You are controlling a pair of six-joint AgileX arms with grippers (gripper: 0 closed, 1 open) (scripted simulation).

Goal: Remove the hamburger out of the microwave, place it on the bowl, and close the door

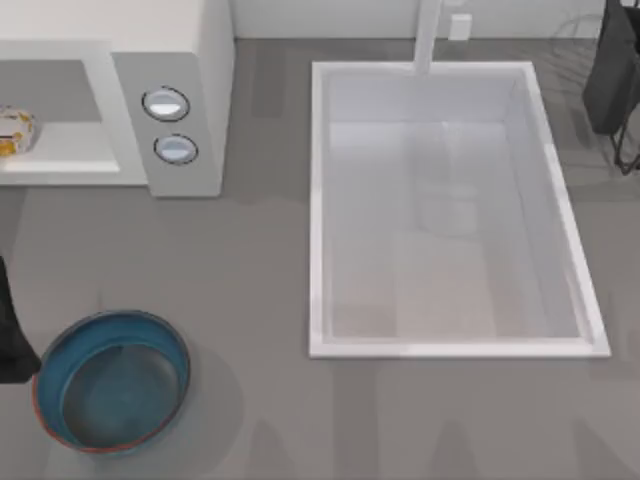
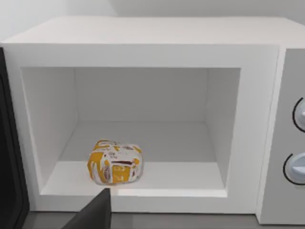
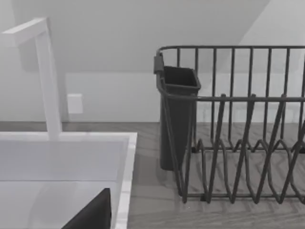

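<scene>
The hamburger [image 2: 114,162], a small white-wrapped bundle with orange patches, lies on the floor of the microwave [image 2: 143,43] cavity, near its front left. From above, the hamburger [image 1: 15,130] sits at the far left of the microwave [image 1: 190,60]. The door [image 2: 9,171] stands swung open as a dark panel beside the cavity. The blue bowl [image 1: 60,350] with a reddish rim rests on the table in front of the microwave. My left gripper [image 2: 93,214] hovers just in front of the cavity, short of the hamburger; the left arm [image 1: 8,330] is beside the bowl. My right gripper [image 3: 90,214] is parked near the sink.
A white sink [image 1: 320,200] with a faucet [image 1: 428,35] takes up the middle and right of the table. A dark wire dish rack [image 3: 238,133] with a dark holder [image 3: 178,114] stands at the back right. Two knobs [image 1: 166,103] face forward on the microwave panel.
</scene>
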